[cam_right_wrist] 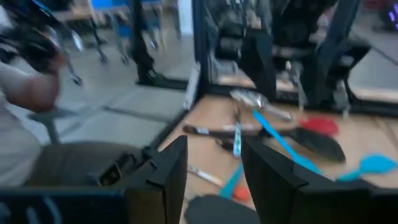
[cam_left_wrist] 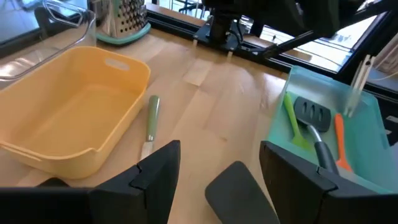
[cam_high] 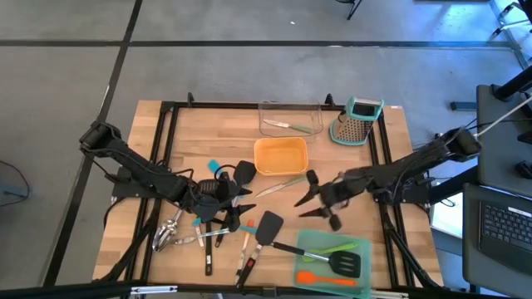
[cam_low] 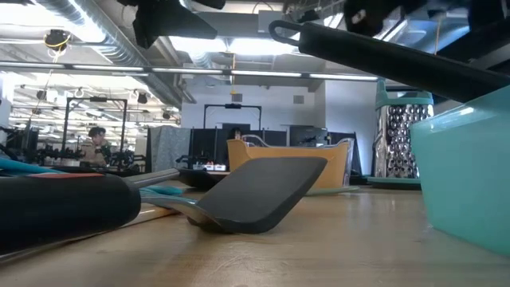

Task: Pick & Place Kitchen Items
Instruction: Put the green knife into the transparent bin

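Your right hand (cam_high: 320, 202) hovers open and empty above the bench (cam_high: 158, 149) between the orange tray (cam_high: 280, 155) and the teal tray (cam_high: 309, 246), while your left hand (cam_high: 235, 209) hangs open over the scattered utensils (cam_high: 199, 232) beside the black spatula (cam_high: 268, 228).

No text, label, brand, number or sign can be read in any view.
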